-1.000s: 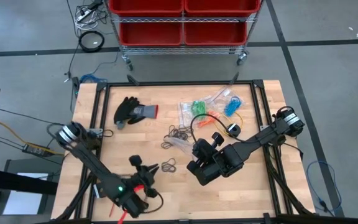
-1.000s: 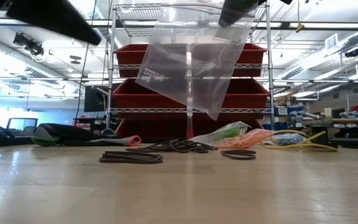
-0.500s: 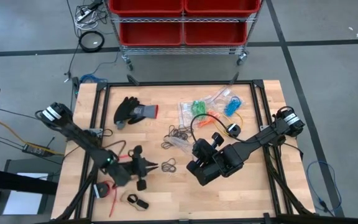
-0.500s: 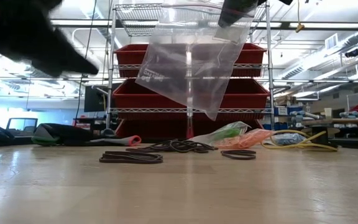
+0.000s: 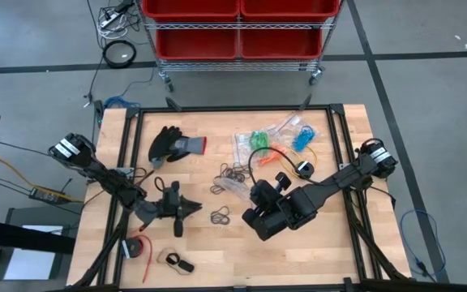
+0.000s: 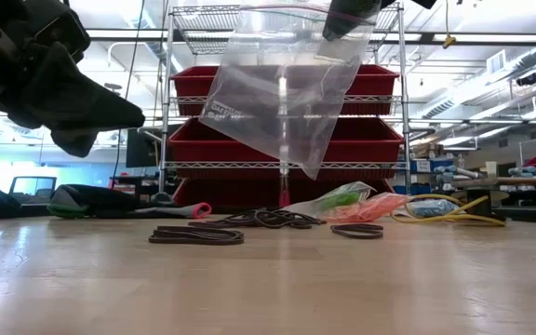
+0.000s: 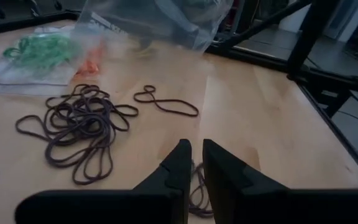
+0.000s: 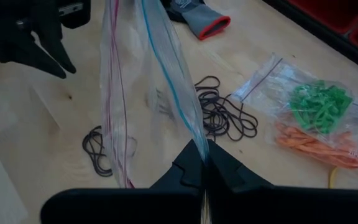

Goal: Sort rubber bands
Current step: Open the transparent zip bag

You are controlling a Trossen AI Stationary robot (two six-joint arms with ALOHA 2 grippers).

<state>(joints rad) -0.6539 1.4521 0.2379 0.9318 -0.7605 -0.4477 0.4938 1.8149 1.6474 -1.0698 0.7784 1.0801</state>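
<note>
The room is a workshop with a grey floor (image 5: 428, 65) and a metal rack (image 5: 237, 32) carrying red bins (image 5: 193, 10) behind the counter (image 5: 331, 251). The counter is of pale wood with a black frame. On it lie a black glove (image 5: 173, 143) with a red-edged grey cuff, filled bags (image 5: 274, 138) with green, orange and blue bands, and a yellow cable (image 6: 454, 216).

The right gripper (image 8: 202, 163) is clenched on the edge of a clear empty bag (image 6: 282, 88), hanging over the counter; the print on it is too small to read. Loose black rubber bands (image 5: 233, 174) lie in the middle. The left gripper (image 5: 193, 209) hovers just beside a small bunch of them, fingers (image 7: 180, 163) nearly closed, holding nothing.
</note>
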